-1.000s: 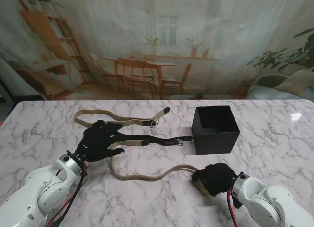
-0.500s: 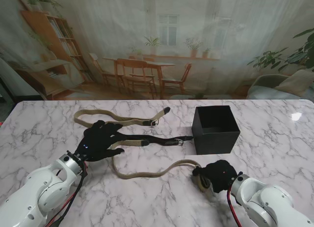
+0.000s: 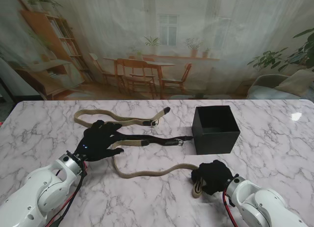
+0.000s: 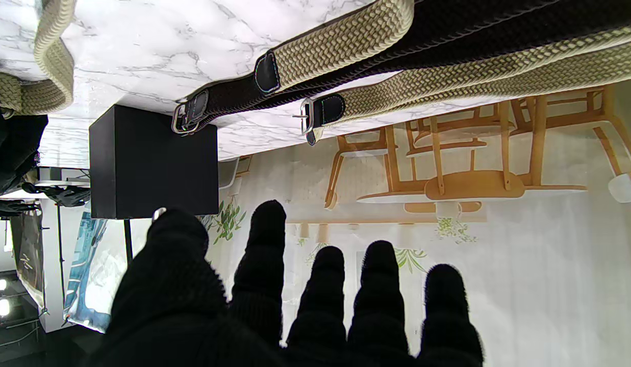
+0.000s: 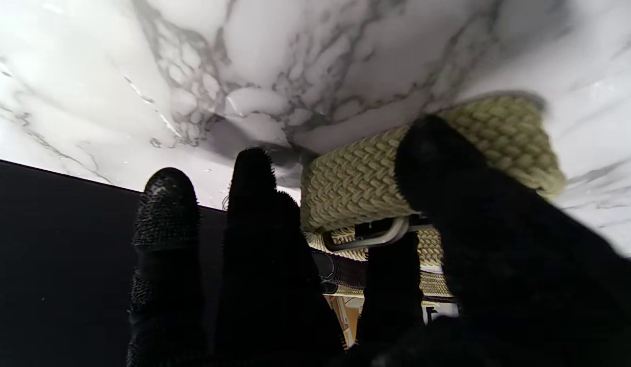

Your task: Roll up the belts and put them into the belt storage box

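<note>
We see a white marble-patterned table [image 3: 44, 124] from above, with our two black-gloved robot hands working on woven belts. Our right hand [image 3: 212, 177] is closed around the buckle end of a beige braided fabric belt [image 3: 147, 173], which it has begun to coil; the wrist view shows the thumb and fingers [image 5: 165, 204] pinching a small roll with a metal buckle at its core. The rest of this belt trails in a loose curve across the table toward our left hand [image 3: 99, 140], which hovers open with fingers spread, above the belts and gripping nothing. Under and beyond that hand lie a black woven belt [image 3: 157, 140] and a second beige braided belt [image 3: 113, 121], both uncoiled. The open black square storage box [image 3: 215, 129] stands just beyond our right hand, and appears empty.

To roll well, we judge the right hand should keep the coil tight and its edges aligned, turning it along the strap, while the left hand keeps the tail lightly tensioned and straight. A slack grip would probably let the coil spring open.
</note>
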### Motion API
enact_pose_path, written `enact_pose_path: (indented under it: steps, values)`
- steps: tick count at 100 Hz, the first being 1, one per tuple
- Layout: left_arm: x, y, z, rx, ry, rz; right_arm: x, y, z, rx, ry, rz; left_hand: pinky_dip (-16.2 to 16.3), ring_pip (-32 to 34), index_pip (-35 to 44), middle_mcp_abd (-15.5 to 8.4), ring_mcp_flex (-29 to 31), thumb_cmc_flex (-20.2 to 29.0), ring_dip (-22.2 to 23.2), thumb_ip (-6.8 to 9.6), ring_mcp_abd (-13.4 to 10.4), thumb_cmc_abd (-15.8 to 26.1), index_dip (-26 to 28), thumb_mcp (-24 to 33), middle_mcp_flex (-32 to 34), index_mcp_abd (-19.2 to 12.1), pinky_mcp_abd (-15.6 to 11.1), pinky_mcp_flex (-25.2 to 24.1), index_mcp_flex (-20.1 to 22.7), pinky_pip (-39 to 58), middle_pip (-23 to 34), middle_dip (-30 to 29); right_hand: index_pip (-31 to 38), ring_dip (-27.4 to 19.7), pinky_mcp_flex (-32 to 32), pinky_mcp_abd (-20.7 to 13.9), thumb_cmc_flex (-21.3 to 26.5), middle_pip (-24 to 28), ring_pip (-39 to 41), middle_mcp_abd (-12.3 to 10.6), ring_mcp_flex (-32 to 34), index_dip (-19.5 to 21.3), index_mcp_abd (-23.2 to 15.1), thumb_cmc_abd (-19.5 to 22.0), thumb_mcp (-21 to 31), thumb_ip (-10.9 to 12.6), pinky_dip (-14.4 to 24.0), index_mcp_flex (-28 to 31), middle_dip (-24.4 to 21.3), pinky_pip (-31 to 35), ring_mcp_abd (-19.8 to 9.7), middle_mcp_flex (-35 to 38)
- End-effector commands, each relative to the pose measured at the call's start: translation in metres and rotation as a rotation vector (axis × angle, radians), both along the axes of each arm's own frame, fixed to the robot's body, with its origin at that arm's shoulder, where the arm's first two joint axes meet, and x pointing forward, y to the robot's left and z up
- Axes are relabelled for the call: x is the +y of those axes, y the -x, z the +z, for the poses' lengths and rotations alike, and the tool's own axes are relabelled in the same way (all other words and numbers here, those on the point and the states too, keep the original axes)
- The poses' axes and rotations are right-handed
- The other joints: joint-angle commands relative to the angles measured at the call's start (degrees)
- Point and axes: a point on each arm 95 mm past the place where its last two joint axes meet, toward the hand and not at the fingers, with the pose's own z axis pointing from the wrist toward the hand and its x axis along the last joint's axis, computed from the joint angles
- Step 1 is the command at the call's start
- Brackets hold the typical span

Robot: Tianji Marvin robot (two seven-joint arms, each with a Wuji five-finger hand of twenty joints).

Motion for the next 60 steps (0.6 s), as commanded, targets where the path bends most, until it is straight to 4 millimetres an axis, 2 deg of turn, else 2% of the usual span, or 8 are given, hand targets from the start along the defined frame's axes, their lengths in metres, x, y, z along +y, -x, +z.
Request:
enact_pose_path:
  steps: [1,14,23,28,39,51,55,60]
  values:
    - [-0.0003,0.0001,-0.0029,0.015,-0.008,0.003,0.0,0.0024,-0.0068,0.022,-0.01,-0.008,-1.0,-1.6,-0.1,0.8,-0.9,-0.4,-0.2,0.75,0.1,2.6,-0.3,-1.3,-3.1,1.2,1.9,-1.1,-0.5,-1.8,-1.2,-0.5,14.0,-2.7,-1.8,4.0,-2.6,-2.1,-3.4,-0.7,-2.6,0.2,4.9,1.0,0.4,-1.1,-1.2,9.3,-0.9,-2.0,2.6,-4.2]
    - [-0.0005,0.0002,-0.0028,0.016,-0.007,0.004,0.0014,0.0013,-0.0075,0.03,-0.04,-0.02,-1.0,-1.6,-0.1,0.8,-1.0,-0.4,-0.1,0.76,0.7,2.6,-0.3,-1.3,-3.1,1.2,1.9,-1.1,-0.5,-1.8,-1.2,-0.5,16.9,-4.6,-3.5,5.3,-2.8,-2.2,-4.3,0.3,-4.5,-0.1,5.2,0.6,1.1,-0.8,-2.5,9.4,-1.1,-3.3,4.0,-3.8]
    - [-0.0006,0.0,-0.0028,0.017,-0.006,0.004,0.0024,-0.0002,-0.0098,0.027,-0.061,-0.028,-1.0,-1.6,-0.1,0.7,-1.0,-0.4,-0.1,0.76,0.7,2.6,-0.3,-1.3,-3.1,1.1,1.9,-1.1,-0.5,-1.8,-1.2,-0.5,19.4,-5.2,-0.1,2.9,-0.3,1.1,-1.2,-3.4,1.3,-2.0,6.2,1.3,1.3,-1.1,-3.4,9.0,0.0,-1.0,1.3,5.4]
    - [-0.0007,-0.0001,-0.0028,0.018,-0.007,0.003,0.0033,-0.0008,-0.0106,0.028,-0.072,-0.032,-0.9,-1.6,-0.1,0.8,-1.0,-0.4,-0.1,0.76,0.6,2.6,-0.3,-1.3,-3.1,1.2,1.9,-1.1,-0.5,-1.9,-1.2,-0.5,19.5,-3.1,3.2,0.0,2.8,5.9,2.8,-7.6,7.6,-2.5,6.6,3.3,0.9,-1.3,-3.4,6.4,2.2,1.4,-1.3,12.5]
    - [-0.0007,-0.0001,-0.0028,0.018,-0.007,0.003,0.0052,-0.0016,-0.0128,0.021,-0.085,-0.033,-0.9,-1.5,-0.1,0.7,-0.9,-0.5,-0.1,0.75,0.1,2.6,-0.3,-1.3,-3.1,1.2,1.9,-1.1,-0.5,-1.9,-1.2,-0.5,20.0,1.0,6.7,-2.9,4.9,10.6,7.7,-9.4,13.0,-2.2,5.7,5.0,0.1,-0.9,-2.2,4.4,6.3,4.4,-2.3,17.3]
    - [-0.0007,-0.0001,-0.0028,0.017,-0.007,0.002,0.0058,-0.0038,-0.0153,-0.014,-0.104,-0.024,-0.9,-1.5,-0.1,0.8,-0.9,-0.4,-0.1,0.76,0.4,2.6,-0.3,-1.2,-3.3,1.3,1.9,-1.1,-0.5,-1.9,-1.2,-0.5,14.1,7.0,7.1,-4.2,5.2,16.8,15.5,-13.4,19.4,0.2,4.1,6.6,-0.8,-0.7,2.0,0.8,12.7,8.1,-3.6,25.3]
    - [-0.0007,-0.0001,-0.0028,0.017,-0.007,0.002,0.0058,-0.0046,-0.016,-0.033,-0.108,-0.015,-0.9,-1.5,-0.1,0.8,-1.0,-0.4,-0.1,0.76,0.5,2.6,-0.3,-1.3,-3.3,1.2,1.9,-1.1,-0.5,-1.9,-1.2,-0.5,11.6,8.1,7.3,-4.4,5.2,19.0,17.7,-14.5,21.2,-1.0,5.3,6.7,-0.9,-0.7,2.8,0.3,13.4,9.1,-3.9,27.2]
    - [-0.0007,-0.0001,-0.0028,0.017,-0.007,0.002,0.0056,-0.0052,-0.0165,-0.047,-0.102,-0.005,-0.9,-1.5,-0.1,0.7,-1.0,-0.4,-0.1,0.76,0.4,2.6,-0.3,-1.3,-3.3,1.2,1.9,-1.1,-0.5,-1.9,-1.2,-0.5,2.3,8.9,7.4,-4.6,3.6,20.1,19.4,-15.1,22.2,-3.8,7.0,7.5,0.8,0.1,3.3,-0.7,12.9,9.8,-3.9,28.7]
